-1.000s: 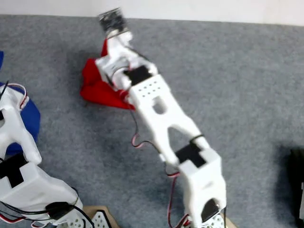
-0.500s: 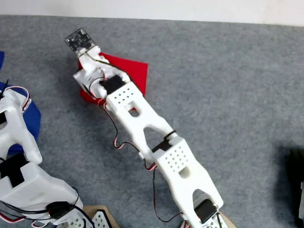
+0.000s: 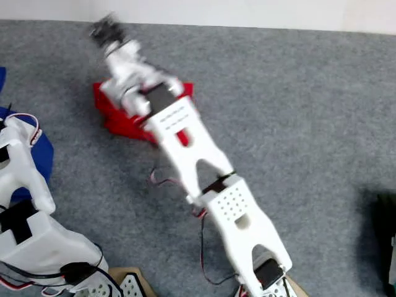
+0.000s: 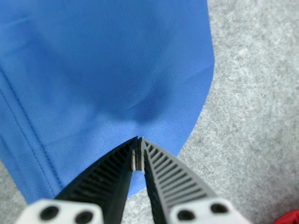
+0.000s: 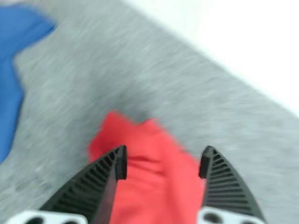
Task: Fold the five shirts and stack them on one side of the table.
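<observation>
One red shirt (image 3: 110, 119) lies crumpled on the far left of the grey counter (image 3: 297, 111), under the right gripper (image 5: 162, 156), whose fingers stand apart. One blue shirt (image 4: 93, 70) lies at the left edge beneath the left gripper (image 4: 139, 151), fingers pressed together.

Site type: robotics lab or test bench, not domestic
Evidence: white plastic right arm (image 3: 204, 167) and left arm (image 3: 25, 204) mounted side by side, servo housings and perforated shells exposed
- loose red and black wires (image 3: 202, 247) along links
- bare wooden mounting board (image 3: 133, 281) at near edge
- table (image 3: 309, 124) covered in plain grey felt-like cloth
- blank white surface (image 3: 247, 12) beyond far edge
</observation>
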